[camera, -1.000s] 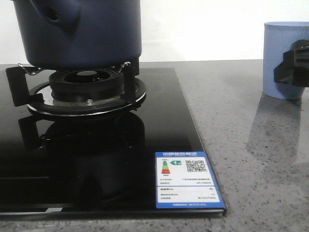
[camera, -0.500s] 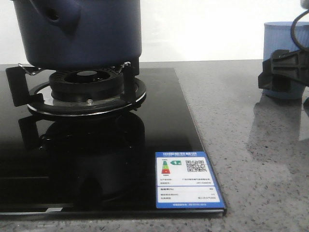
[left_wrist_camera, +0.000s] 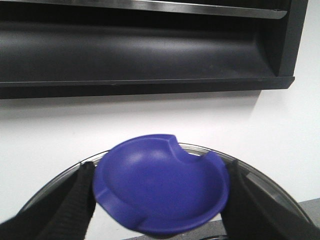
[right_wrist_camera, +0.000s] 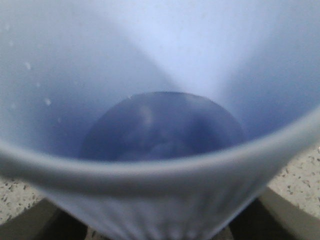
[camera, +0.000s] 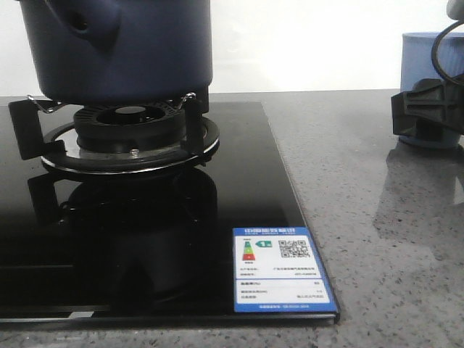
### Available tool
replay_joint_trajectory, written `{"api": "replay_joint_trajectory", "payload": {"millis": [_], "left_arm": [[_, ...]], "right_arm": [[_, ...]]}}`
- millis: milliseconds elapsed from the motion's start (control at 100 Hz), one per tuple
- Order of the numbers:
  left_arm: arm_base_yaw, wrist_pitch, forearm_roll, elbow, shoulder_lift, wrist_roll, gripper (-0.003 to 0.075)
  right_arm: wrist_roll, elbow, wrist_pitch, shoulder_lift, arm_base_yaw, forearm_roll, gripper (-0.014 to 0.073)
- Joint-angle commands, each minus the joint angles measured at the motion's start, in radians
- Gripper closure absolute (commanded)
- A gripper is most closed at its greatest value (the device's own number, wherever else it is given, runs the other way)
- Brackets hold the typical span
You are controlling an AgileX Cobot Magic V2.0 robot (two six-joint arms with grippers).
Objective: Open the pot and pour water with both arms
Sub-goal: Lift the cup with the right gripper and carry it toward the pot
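Note:
The dark navy pot (camera: 130,51) stands on the gas burner (camera: 130,127) at the left; its top is cut off by the frame. My left gripper (left_wrist_camera: 160,200) is shut on the blue knob (left_wrist_camera: 160,185) of the pot's lid, whose metal rim (left_wrist_camera: 270,185) curves behind the black fingers (left_wrist_camera: 75,200). The lid hangs up in front of the white wall. At the far right, my right gripper (camera: 424,109) straddles the pale blue ribbed cup (camera: 428,58). The right wrist view looks down into the cup (right_wrist_camera: 160,130), with my right gripper (right_wrist_camera: 160,225) pressed against both of its sides.
The burner sits in a black glass hob (camera: 145,239) with a blue energy label (camera: 283,268) at its front right corner. Grey speckled counter (camera: 377,217) lies between hob and cup. A black shelf (left_wrist_camera: 150,50) hangs on the wall behind the lid.
My right gripper has dropped lower and shifted left against the cup. The cup has slid slightly to the right. The pot has not moved.

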Motion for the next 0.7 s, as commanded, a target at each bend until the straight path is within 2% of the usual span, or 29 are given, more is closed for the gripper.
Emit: {"api": "replay_joint_trajectory", "payload": {"millis": [0, 150, 330, 520, 690], "left_arm": [[0.002, -0.105, 0.004, -0.037, -0.020, -0.003, 0.0392], [0.002, -0.105, 0.004, -0.037, -0.020, -0.003, 0.0392], [0.002, -0.105, 0.004, -0.037, -0.020, -0.003, 0.0392], [0.002, -0.105, 0.004, -0.037, -0.020, -0.003, 0.0392], [0.002, -0.105, 0.008, -0.037, -0.020, -0.003, 0.0392]], "right_arm": [[-0.001, -0.028, -0.082, -0.032, -0.007, -0.015, 0.0264], [-0.001, -0.028, -0.064, -0.079, -0.007, -0.022, 0.0264], [-0.003, -0.032, -0.021, -0.177, -0.007, -0.113, 0.0264], [-0.003, -0.113, 0.201, -0.264, -0.007, -0.189, 0.0264], [-0.005, -0.230, 0.374, -0.292, 0.005, -0.194, 0.0264]]}}
